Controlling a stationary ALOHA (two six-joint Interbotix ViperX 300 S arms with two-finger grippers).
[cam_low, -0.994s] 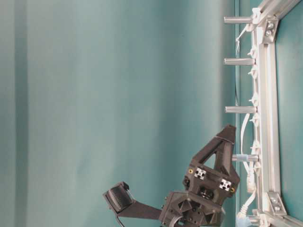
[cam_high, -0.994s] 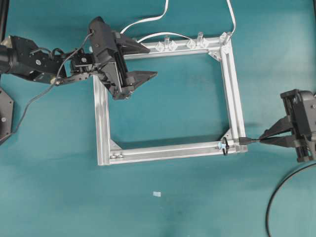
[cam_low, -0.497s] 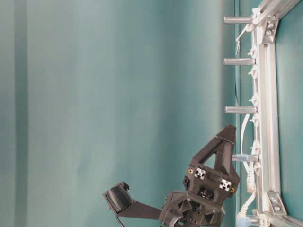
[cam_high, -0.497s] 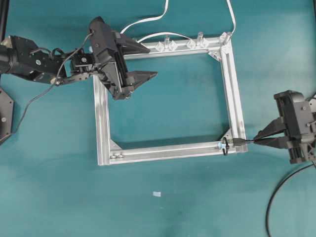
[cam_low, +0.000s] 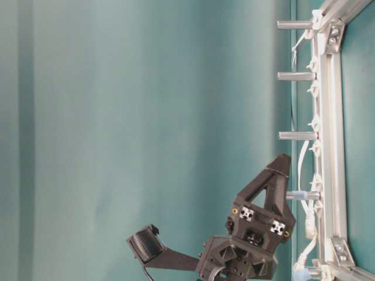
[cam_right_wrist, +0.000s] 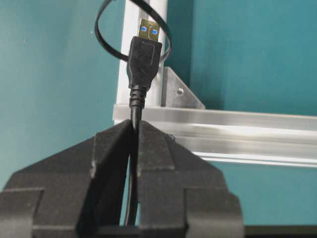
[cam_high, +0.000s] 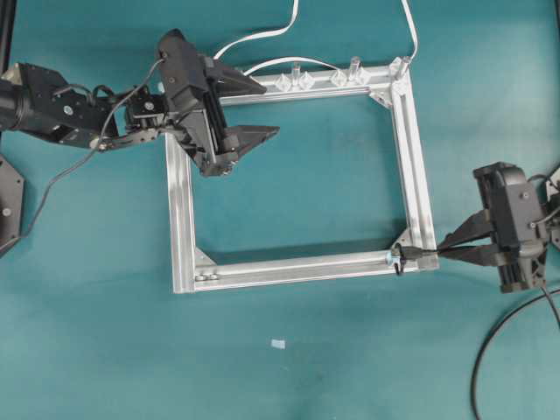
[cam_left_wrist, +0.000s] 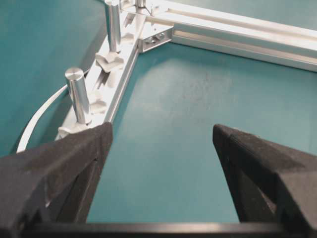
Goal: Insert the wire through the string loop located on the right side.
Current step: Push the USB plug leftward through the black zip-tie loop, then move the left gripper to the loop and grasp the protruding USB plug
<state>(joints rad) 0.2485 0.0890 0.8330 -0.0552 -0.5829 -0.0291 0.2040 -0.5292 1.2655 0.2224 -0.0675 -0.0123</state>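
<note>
My right gripper is shut on the wire, a thin black cable, just behind its black-and-silver plug. The plug points left over the lower right corner of the silver frame. Its silver tip sits at the string loop, inside the ring's outline in the right wrist view. Whether it has passed through I cannot tell. My left gripper hangs open over the frame's upper left corner, nothing between its fingers.
White cables run off behind the frame's top bar, which carries clear clips and upright metal posts. A thicker black robot cable curves across the mat at lower right. A small white scrap lies below the frame.
My right gripper has moved left with the wire, bringing the plug from just outside the frame's corner to the string loop. The left arm has not moved.
</note>
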